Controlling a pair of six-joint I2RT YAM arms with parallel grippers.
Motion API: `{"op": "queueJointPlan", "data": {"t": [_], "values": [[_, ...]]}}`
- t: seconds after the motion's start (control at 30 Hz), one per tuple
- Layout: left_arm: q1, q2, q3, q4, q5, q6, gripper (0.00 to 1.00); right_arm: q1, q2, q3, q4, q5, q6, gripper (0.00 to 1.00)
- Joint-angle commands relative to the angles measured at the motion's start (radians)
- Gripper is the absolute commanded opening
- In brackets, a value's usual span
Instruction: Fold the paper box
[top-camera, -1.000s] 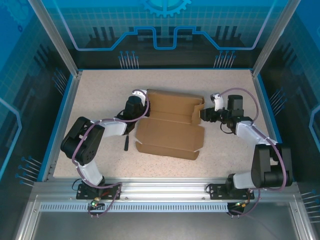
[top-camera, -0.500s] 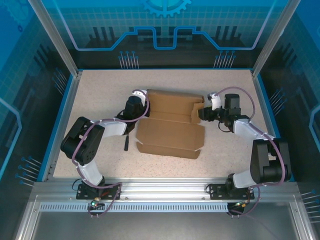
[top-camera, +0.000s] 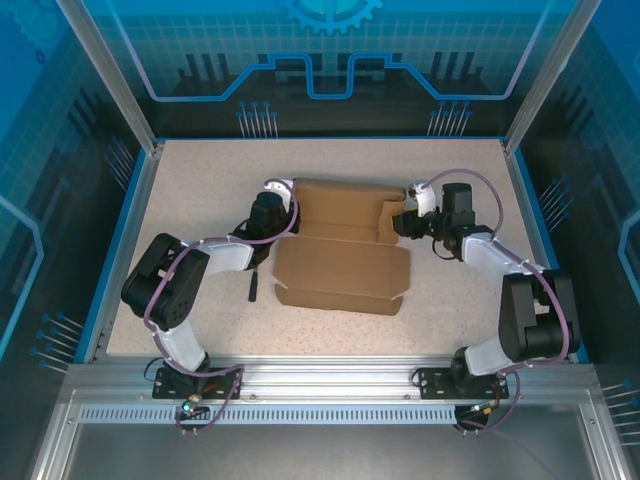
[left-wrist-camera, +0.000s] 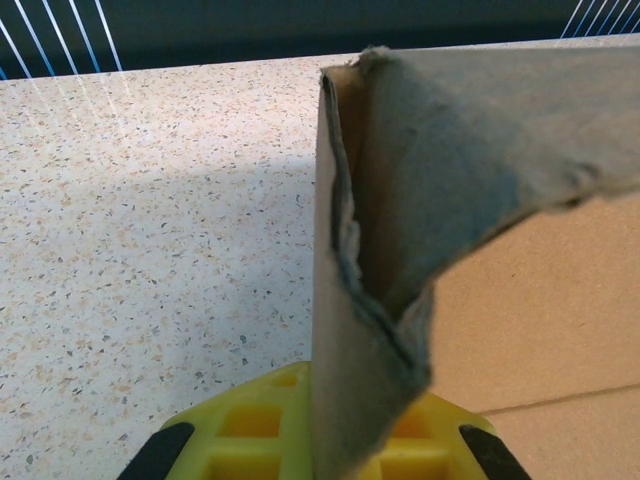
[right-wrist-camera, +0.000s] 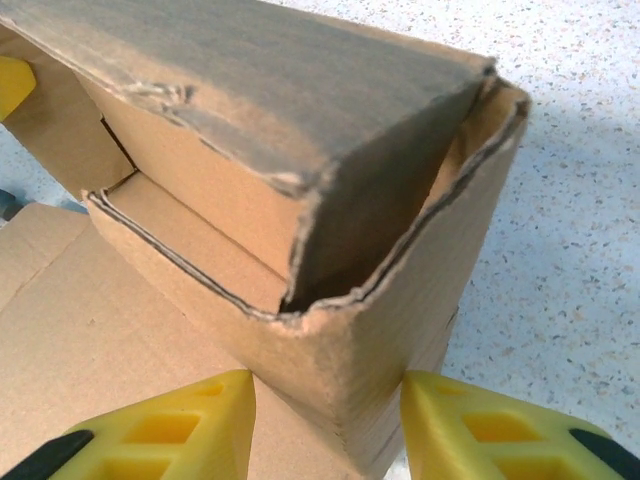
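The paper box (top-camera: 340, 262) is a brown cardboard blank lying mid-table, its rear walls partly raised. My left gripper (top-camera: 291, 196) is at the box's rear left corner. In the left wrist view it (left-wrist-camera: 335, 432) is shut on an upright cardboard wall (left-wrist-camera: 360, 330) whose flap bends off to the right. My right gripper (top-camera: 400, 222) is at the rear right corner. In the right wrist view its yellow fingers (right-wrist-camera: 180, 425) straddle the raised corner of the box (right-wrist-camera: 380, 330) but have not closed on it. A folded flap (right-wrist-camera: 300, 90) leans over that corner.
A small black hammer (top-camera: 253, 285) lies on the speckled table (top-camera: 200, 180) just left of the box, beside the left forearm. Blue walls edge the table (top-camera: 140, 200) on the left and right. Open table lies behind and in front of the box.
My right gripper has shifted left and towards the back, its jaws narrowing onto the right corner, and that side of the box stands more upright. The left arm has not moved.
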Motion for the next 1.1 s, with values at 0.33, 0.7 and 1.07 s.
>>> {"op": "queueJointPlan", "data": {"t": [0.33, 0.7, 1.07], "values": [[0.001, -0.04, -0.013, 0.01, 0.028, -0.02, 0.0, 0.096, 0.028, 0.083, 0.028, 0.29, 0.034, 0.43], [0.001, -0.044, -0.011, 0.006, 0.027, -0.019, 0.0, 0.105, 0.028, 0.093, 0.016, 0.361, 0.111, 0.37], [0.001, -0.041, -0.011, 0.006, 0.025, -0.017, 0.0, 0.114, 0.003, 0.079, -0.008, 0.412, 0.121, 0.35]]}}
